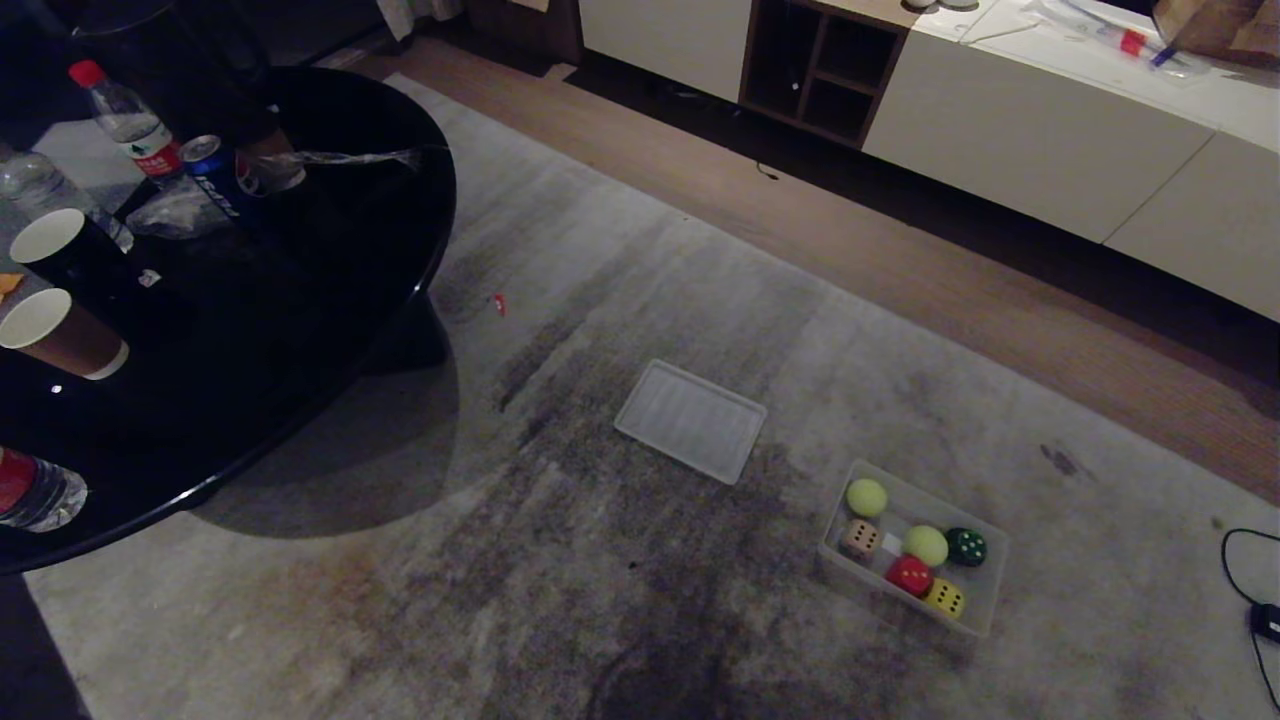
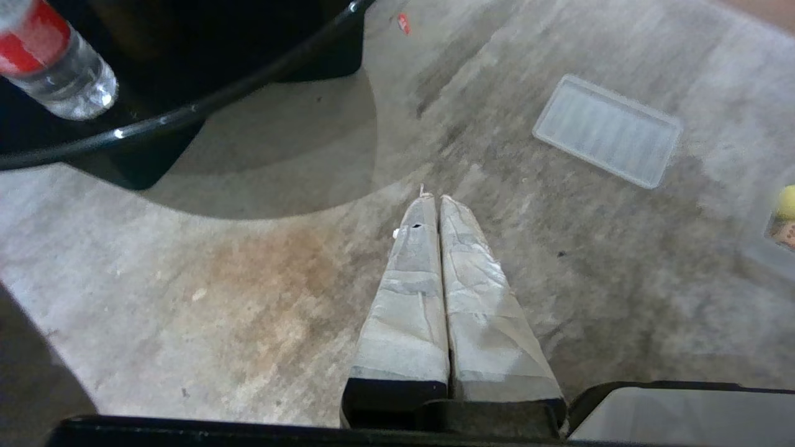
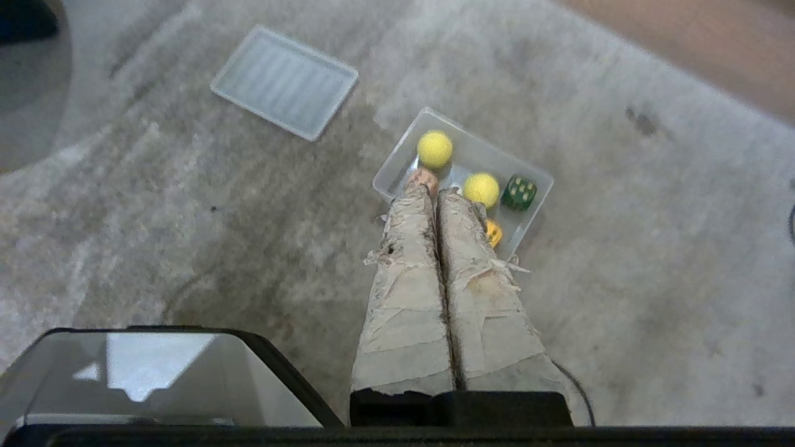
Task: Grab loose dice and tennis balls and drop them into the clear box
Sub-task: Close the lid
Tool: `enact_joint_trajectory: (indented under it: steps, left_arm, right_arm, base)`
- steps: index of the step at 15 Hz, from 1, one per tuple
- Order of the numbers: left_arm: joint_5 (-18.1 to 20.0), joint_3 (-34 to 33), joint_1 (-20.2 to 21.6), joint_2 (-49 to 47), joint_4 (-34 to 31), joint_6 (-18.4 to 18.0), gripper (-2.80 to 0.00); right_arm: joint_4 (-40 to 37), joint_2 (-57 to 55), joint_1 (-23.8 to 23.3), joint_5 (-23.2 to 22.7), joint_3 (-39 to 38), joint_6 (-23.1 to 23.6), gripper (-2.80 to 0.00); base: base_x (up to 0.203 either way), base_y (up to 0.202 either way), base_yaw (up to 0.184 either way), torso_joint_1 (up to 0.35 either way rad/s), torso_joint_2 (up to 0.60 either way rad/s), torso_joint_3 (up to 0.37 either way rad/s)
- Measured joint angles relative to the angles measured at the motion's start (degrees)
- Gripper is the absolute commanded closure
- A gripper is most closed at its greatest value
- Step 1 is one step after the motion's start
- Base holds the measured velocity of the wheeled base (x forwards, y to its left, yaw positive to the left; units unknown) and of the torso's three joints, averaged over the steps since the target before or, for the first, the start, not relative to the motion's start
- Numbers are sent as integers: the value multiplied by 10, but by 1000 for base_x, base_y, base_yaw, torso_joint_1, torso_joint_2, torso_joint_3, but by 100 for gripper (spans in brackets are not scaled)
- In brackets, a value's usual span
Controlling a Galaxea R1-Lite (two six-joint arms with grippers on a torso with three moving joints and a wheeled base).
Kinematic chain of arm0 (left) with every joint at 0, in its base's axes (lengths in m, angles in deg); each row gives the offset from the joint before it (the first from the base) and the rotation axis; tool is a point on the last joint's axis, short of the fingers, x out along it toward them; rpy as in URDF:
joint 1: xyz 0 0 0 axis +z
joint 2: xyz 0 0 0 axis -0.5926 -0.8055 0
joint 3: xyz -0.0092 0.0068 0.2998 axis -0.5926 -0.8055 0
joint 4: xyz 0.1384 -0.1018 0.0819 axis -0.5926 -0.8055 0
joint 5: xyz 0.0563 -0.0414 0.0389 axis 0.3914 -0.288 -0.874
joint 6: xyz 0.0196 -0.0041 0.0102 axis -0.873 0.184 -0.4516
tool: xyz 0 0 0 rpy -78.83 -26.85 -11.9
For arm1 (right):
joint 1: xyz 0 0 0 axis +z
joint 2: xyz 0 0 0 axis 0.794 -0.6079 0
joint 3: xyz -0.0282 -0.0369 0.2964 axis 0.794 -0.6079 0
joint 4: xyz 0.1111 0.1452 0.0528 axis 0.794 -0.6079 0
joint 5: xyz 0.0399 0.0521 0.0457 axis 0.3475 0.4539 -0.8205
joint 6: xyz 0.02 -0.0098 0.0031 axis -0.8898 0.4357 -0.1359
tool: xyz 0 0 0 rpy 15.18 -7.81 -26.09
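The clear box (image 1: 990,610) (image 3: 397,167) sits on the grey carpet at the lower right. Inside it lie two tennis balls (image 1: 866,497) (image 1: 926,545) (image 3: 435,149) (image 3: 481,189) and the dice: beige-pink (image 1: 860,539) (image 3: 423,178), dark green (image 1: 966,547) (image 3: 519,192), red (image 1: 909,575) and yellow (image 1: 944,598) (image 3: 494,233). My right gripper (image 3: 438,192) hangs well above the box, shut and empty; its fingers hide the red die in the right wrist view. My left gripper (image 2: 438,198) is shut over bare carpet. Neither arm shows in the head view.
The flat ribbed lid (image 1: 690,420) (image 2: 607,130) (image 3: 284,82) lies on the carpet left of the box. A round black table (image 1: 380,300) with bottles, cups and a can stands at the left. White cabinets (image 1: 1030,130) line the back. A black cable (image 1: 1250,590) lies at the right edge.
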Motion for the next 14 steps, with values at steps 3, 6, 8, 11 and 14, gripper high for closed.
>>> enact_joint_trajectory:
  steps: [3,6,8,11,14]
  left_arm:
    - [0,0,0,0,0,0,0]
    - [0,0,0,0,0,0,0]
    - [0,0,0,0,0,0,0]
    - [0,0,0,0,0,0,0]
    - [0,0,1,0,0,0,0]
  right_arm:
    - [0,0,0,1,0,0,0]
    - [0,0,0,1,0,0,0]
    - [0,0,0,2,0,0,0]
    - [0,0,0,1,0,0,0]
    - [0,0,0,1,0,1,0]
  base:
    - [0,0,0,-117,396,281]
    - [0,0,0,-72,282,206]
    - [0,0,0,-20,64,41]
    - [0,0,0,-4,10,12]
    - [0,0,0,0,0,0]
